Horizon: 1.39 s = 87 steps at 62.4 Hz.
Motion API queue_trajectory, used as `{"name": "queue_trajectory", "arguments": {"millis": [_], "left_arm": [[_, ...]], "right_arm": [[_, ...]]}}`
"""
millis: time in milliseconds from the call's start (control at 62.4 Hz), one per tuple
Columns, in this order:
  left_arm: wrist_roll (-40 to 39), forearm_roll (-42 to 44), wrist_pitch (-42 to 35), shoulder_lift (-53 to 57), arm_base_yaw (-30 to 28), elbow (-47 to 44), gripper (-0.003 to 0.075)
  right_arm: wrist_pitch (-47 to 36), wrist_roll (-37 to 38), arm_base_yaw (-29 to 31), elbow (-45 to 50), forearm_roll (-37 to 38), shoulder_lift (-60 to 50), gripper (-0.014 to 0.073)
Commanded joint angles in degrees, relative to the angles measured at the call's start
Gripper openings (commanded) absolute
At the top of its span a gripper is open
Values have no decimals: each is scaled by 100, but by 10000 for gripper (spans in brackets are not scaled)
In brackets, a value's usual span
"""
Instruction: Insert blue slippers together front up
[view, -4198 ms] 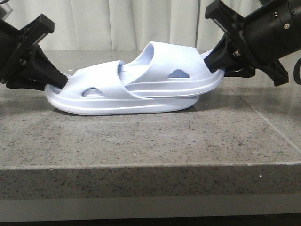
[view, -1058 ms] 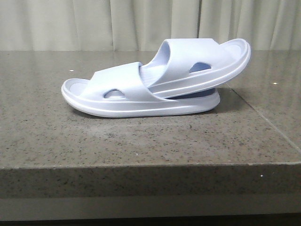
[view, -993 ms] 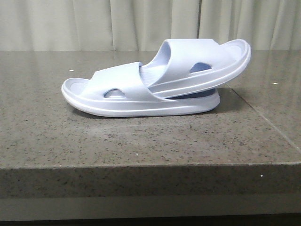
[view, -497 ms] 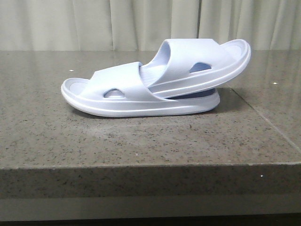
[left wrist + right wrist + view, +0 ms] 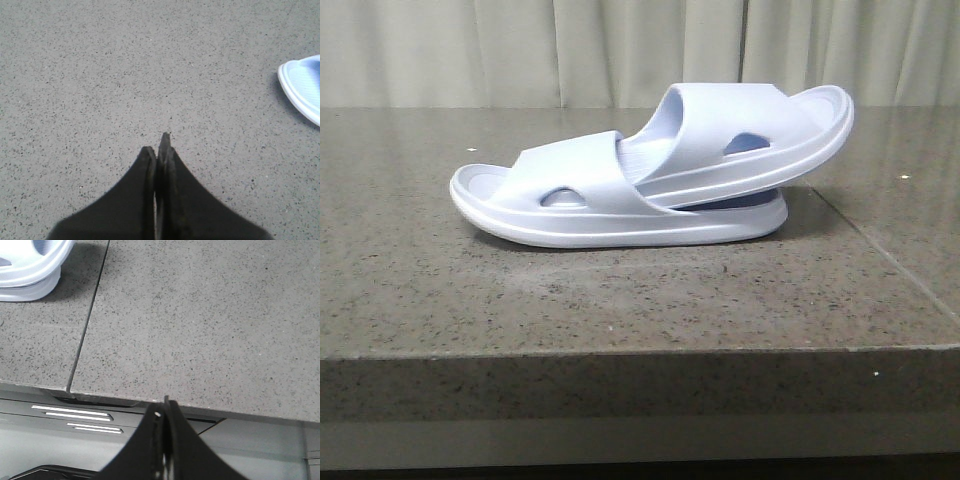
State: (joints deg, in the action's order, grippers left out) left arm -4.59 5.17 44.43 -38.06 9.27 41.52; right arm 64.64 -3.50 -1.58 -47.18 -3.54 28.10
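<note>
The two blue slippers sit nested on the grey stone table. The lower slipper [image 5: 570, 200] lies flat. The upper slipper [image 5: 750, 135] is pushed under the lower one's strap and tilts up to the right. Neither gripper shows in the front view. My left gripper [image 5: 159, 145] is shut and empty above bare table, with the tip of a slipper [image 5: 302, 87] off to one side. My right gripper [image 5: 165, 407] is shut and empty over the table's front edge, with the slippers' end [image 5: 30, 270] at a corner of its view.
The stone table [image 5: 620, 300] has a seam [image 5: 880, 250] running along its right part. Its front edge [image 5: 200, 407] shows in the right wrist view, with a grey panel with white stripes [image 5: 75, 415] below it. Curtains [image 5: 620, 50] hang behind.
About four seconds ago both grippers held the slippers' ends in the front view; they have since left that view. Over the last second nothing has moved.
</note>
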Motion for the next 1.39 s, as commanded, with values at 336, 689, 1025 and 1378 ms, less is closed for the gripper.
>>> {"name": "queue_trajectory", "arguments": {"millis": [336,689,1025,1378], "left_arm": [[-65,-40,-417,7,33,149,-20],[-65,-116,-941,830,-235,-499,-20],[-65,-1346,-3284,2858,-977,-2881,-20],[-25,-1294,-4443,3489,-1001,-4052,-20]], "right_arm": [[-418,11,-17,-120,7,34,-68],[-418,11,-17,-120,7,34,-68],[-418,11,-17,-120,7,34,-68],[-418,11,-17,-120,7,34,-68]]}}
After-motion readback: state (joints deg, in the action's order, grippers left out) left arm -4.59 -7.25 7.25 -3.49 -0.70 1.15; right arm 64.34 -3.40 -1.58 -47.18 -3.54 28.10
